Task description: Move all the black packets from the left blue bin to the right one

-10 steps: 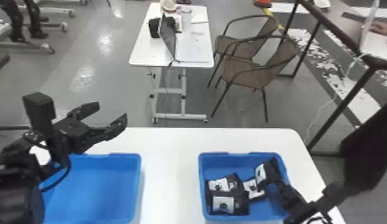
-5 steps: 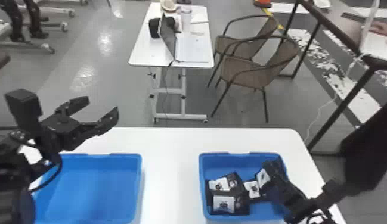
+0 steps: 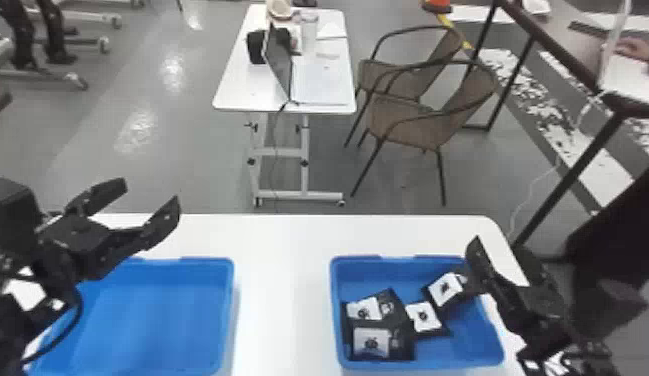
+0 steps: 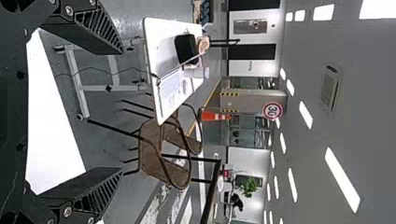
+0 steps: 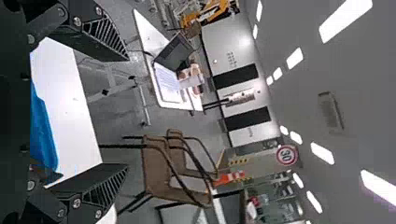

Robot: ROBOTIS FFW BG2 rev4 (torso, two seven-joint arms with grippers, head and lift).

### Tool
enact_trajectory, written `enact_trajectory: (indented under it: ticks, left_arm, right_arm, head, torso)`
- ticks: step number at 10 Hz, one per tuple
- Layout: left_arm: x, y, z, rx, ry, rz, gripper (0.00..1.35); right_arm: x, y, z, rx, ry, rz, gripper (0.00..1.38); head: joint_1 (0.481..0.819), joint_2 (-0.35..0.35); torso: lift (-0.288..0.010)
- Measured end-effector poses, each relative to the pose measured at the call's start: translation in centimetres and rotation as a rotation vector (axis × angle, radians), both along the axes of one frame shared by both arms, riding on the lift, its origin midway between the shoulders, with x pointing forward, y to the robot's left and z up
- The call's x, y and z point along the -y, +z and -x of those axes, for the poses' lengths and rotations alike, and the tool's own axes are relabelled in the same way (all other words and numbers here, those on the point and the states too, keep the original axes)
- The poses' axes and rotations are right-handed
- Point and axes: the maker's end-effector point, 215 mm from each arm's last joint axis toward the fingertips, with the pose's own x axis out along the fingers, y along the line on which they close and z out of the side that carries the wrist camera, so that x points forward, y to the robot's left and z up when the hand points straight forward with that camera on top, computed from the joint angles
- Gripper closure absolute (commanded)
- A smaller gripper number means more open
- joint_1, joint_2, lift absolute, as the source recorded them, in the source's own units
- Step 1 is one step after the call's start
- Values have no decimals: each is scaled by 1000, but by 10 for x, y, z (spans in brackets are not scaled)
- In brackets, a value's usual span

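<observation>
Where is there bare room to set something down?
On the white table, between the left blue bin and the right blue bin; also the left bin's visible floor. Crowded: among the right bin's black packets and at its right edge, by the right gripper.

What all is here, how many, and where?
Near table: one, white, in front
Left bin: one, blue, near table
Right bin: one, blue, near table
Packets: four or more, black-and-white, right bin
Far table: one, white, behind
Laptop: one, dark and pale, far table
Chairs: two, brown, by far table
Cone: one, orange, background
Sign: one, red and white, background
Left gripper: one, black, by left bin
Right gripper: one, black, by right bin
</observation>
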Motion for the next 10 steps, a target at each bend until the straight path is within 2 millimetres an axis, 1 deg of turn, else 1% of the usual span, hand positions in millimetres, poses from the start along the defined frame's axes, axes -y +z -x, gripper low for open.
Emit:
enact_trajectory:
  ticks: [1,2,3,4,5,6,7,8,9,10]
  left_arm:
    - [-3,-8,12,7,25,-4,136]
    - [-9,-22,27,3,65,-15,136]
    - [-15,-38,48,-9,95,-34,136]
    - [-20,-54,70,-21,116,-56,136]
    - [-20,-69,89,-40,122,-69,136]
    - [-15,-84,106,-68,112,-78,136]
    - [-9,-95,119,-89,108,-85,136]
    - [-8,-100,127,-95,122,-90,136]
    - [-8,-103,131,-97,134,-90,131]
    - [-6,-103,133,-99,133,-89,133]
  right_arm:
    - [-11,13,13,43,19,81,222]
    - [-26,17,29,66,48,157,225]
    - [-38,16,47,75,66,235,243]
    - [-45,12,68,80,80,291,252]
    - [-48,3,88,62,89,324,256]
    - [-51,-6,105,44,100,340,259]
    - [-61,-15,117,26,118,339,254]
    - [-73,-22,127,13,125,326,251]
    - [-85,-26,134,5,126,313,249]
    - [-93,-28,136,4,136,310,249]
  head:
    - [695,-86]
    - [695,-64]
    - [695,-40]
    - [695,-22]
    - [695,-17]
    - [695,-20]
    - [695,-20]
    - [695,-2]
    - [695,18]
    - [695,25]
  torso:
    - [0]
    - [0]
    - [0]
    - [0]
    - [0]
    - [0]
    - [0]
    - [0]
    - [0]
    - [0]
